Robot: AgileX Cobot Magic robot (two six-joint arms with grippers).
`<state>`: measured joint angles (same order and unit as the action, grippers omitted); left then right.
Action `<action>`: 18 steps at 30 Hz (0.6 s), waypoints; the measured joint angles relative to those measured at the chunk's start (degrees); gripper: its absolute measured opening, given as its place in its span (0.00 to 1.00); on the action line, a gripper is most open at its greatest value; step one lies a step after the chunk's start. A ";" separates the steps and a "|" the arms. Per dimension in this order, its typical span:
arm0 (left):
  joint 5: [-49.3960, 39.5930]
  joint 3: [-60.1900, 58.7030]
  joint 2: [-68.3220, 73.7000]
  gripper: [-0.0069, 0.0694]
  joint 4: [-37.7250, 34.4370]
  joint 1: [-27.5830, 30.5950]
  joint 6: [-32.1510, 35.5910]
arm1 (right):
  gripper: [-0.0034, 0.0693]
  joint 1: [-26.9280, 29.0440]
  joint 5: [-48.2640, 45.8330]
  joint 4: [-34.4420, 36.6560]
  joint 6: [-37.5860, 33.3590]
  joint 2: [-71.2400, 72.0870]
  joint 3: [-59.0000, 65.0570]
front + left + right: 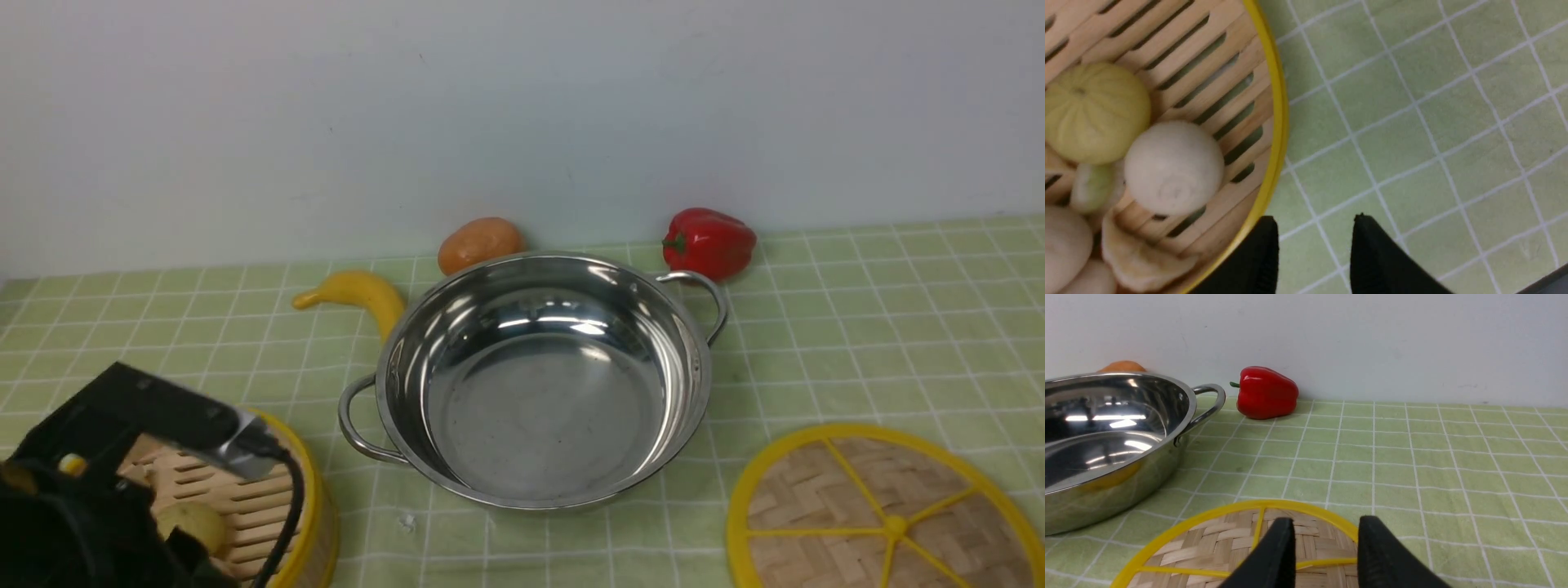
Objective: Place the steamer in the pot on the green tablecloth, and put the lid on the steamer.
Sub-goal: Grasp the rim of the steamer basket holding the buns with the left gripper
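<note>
My left claw [1314,220] hangs with its fingers apart at the edge of the steamer [273,490], which sits on the green tablecloth [857,327] at about 8 o'clock from the pot [539,408]. One finger lies over the yellow rim [1281,122] and the other over bare cloth outside it. I cannot tell from the wrist view whether the inner finger is touching the rim yet. Nothing is clamped.

The steamer looks light and fairly stiff, but its wall is thin bamboo, so I would pinch that wall between my fingers just under the rim and squeeze only firmly enough to hold. The buns [1173,167] lie loose on the slats and would probably roll if I let it tilt, so it has to travel level. The pot is empty, shiny and likely slick, and it looks only a little wider than the steamer, so the basket should go down square.

My right claw [1327,520] also stands open, held level and pointing forward near the lid [886,514], which lies flat on the cloth at about 4 o'clock from the pot. The lid looks thin and very light. Since it lies flush with the cloth, its yellow edge seems the best place to grip.
</note>
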<state>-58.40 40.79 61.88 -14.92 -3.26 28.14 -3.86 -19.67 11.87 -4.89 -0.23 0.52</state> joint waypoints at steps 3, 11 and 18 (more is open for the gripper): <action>2.07 2.35 6.09 0.41 -1.74 0.00 0.53 | 0.38 0.00 0.00 0.00 0.00 0.00 0.00; 4.64 7.89 17.13 0.41 -2.20 0.00 -6.63 | 0.38 0.00 0.00 0.08 0.00 0.00 0.00; 8.90 8.35 23.03 0.41 -2.84 -1.02 -9.53 | 0.38 0.00 0.00 0.08 0.00 0.00 0.00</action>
<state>-49.50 49.15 84.90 -17.76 -4.29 18.61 -3.86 -19.67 11.95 -4.89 -0.23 0.52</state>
